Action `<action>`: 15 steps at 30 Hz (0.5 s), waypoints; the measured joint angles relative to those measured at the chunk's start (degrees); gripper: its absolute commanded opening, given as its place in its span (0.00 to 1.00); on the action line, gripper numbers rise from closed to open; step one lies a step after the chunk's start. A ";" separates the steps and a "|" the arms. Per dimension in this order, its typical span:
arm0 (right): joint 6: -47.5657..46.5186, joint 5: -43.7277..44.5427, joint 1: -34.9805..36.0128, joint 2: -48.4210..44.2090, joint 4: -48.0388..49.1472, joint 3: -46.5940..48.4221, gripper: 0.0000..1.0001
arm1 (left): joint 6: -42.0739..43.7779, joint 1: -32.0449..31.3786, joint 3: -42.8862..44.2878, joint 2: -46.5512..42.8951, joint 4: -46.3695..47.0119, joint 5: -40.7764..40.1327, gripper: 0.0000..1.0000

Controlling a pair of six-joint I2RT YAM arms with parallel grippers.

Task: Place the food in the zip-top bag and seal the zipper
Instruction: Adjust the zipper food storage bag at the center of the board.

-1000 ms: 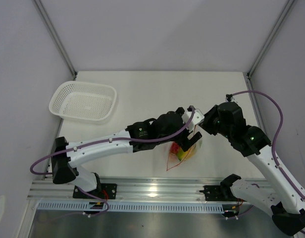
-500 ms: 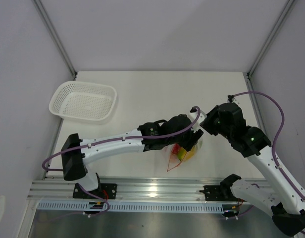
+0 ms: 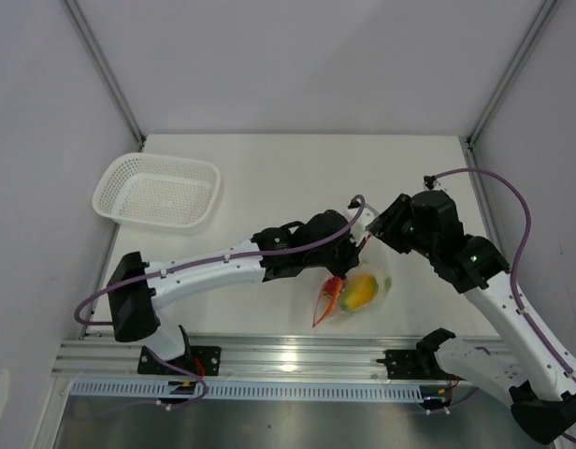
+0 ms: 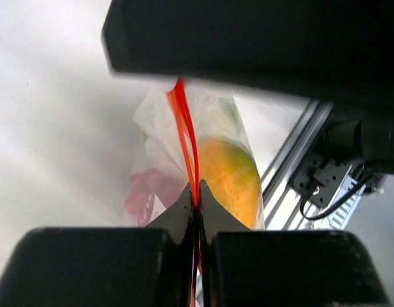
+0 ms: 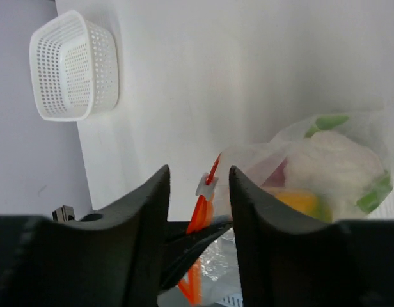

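Top view: zip-top bag [image 3: 380,281] is held up by its zipper over the table [image 3: 269,168] near the front edge, between both arms. Food is inside, mango [image 3: 360,291] showing, and the zipper [image 3: 327,299] runs off its left side. Left gripper [image 3: 349,265] and right gripper [image 3: 374,234] sit almost touching over the bag, so a wrist clash is risk 1. White basket [image 3: 157,190] is well apart at far left, not in the way. Left wrist view: left jaws are pinched flat on the zipper, which rises straight up from them. Mango is just beside it, grape bunch [image 4: 146,192] on the other side. The black mass across the top is probably the right gripper, too blurred to be sure. Risk 2: the mango's bulge against the mouth keeps the track from mating. Right wrist view: right jaws are parted, straddling the zipper's pale end tab [image 5: 206,185] without touching it. White-and-green vegetable [image 5: 334,163] fills the bag's corner. Risk 3: closing off-centre misses the tab, or pulling against 1 clamp point lifts the light bag and bunches it.
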 measured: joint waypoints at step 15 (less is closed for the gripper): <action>-24.79 -21.97 -7.17 -4.13 9.64 -4.37 0.67 | 0.42 19.52 -10.99 -12.52 0.61 35.58 0.01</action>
